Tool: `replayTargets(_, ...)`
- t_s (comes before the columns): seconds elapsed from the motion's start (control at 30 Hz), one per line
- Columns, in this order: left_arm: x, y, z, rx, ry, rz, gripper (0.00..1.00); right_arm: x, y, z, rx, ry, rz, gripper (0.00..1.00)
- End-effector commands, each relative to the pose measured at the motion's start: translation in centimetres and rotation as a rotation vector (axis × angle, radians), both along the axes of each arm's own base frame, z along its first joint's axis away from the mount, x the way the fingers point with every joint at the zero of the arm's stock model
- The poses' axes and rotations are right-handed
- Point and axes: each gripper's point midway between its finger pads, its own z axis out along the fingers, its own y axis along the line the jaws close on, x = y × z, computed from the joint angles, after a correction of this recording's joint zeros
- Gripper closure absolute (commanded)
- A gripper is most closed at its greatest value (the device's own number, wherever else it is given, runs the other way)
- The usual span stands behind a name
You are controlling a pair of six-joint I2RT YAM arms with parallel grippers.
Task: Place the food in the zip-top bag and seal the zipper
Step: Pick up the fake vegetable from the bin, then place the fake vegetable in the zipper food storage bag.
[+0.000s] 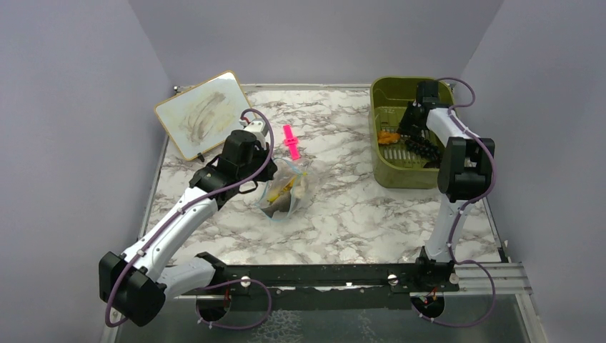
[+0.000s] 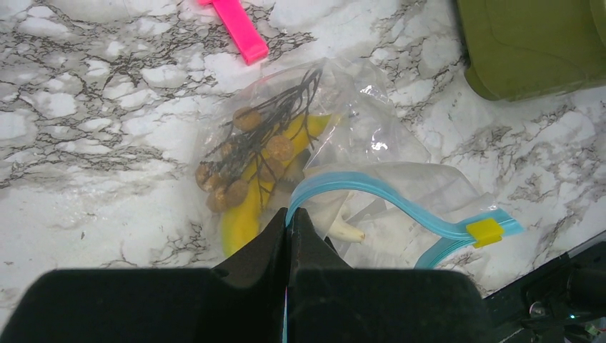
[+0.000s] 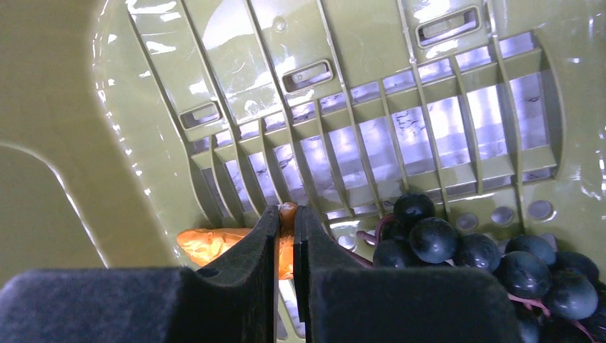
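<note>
The left gripper (image 2: pixel 289 218) was clamped on the zipper (image 2: pixel 371 189), holding the zip-top bag (image 1: pixel 289 189) at table centre open for loading. The right gripper (image 3: pixel 286 214), in the far-right bin (image 1: pixel 400 175), was pinched on the orange piece (image 3: pixel 207 243).

Zip-top bag (image 2: pixel 379 136): clear, crumpled, lying on the marble tabletop (image 2: pixel 86 207), mouth open. Zipper (image 2: pixel 371 187): blue-teal strip, unsealed and bowed into a loop, with a yellow slider (image 2: pixel 484 231) at one end. The left pincer (image 2: pixel 289 214) is clamped on the strip.

Inside the bag: yellow banana (image 2: pixel 243 218), brownish bunch on dark stems (image 2: pixel 250 153), white piece (image 2: pixel 346 231).

Orange piece (image 3: pixel 207 244): in the olive-green bin (image 3: pixel 57 143), nipped by the right pincer (image 3: pixel 286 214). Dark grape bunch (image 3: pixel 457 246): just beside it on the bin floor.
</note>
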Motion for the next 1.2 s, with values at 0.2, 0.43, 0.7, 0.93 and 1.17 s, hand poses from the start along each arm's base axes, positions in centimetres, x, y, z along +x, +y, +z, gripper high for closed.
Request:
replayTargets(0.2,0.3,0.2,3.0,-0.023,-0.072,0.011,1.00,0.1,-0.9,6.7,-0.145,-0.143,0.043,0.99)
replayTargets(0.43,0.9,0.9,3.5,-0.001,-0.126,0.030,1.00,-0.6,-0.3,11.5,-0.190,-0.223,0.065,0.99)
replayTargets(0.7,1.4,2.3,4.7,-0.013,-0.195,0.126,1.00,-2.5,3.2,16.5,-0.161,-0.319,0.153,0.99)
replayTargets(0.93,0.8,1.2,5.0,-0.099,-0.205,0.089,1.00,-5.8,8.7,21.7,-0.096,-0.467,0.284,0.99)
replayTargets(1.17,-0.3,-2.2,4.1,-0.213,-0.114,-0.038,1.00,-10.8,12.7,26.0,0.036,-0.614,0.441,0.99)
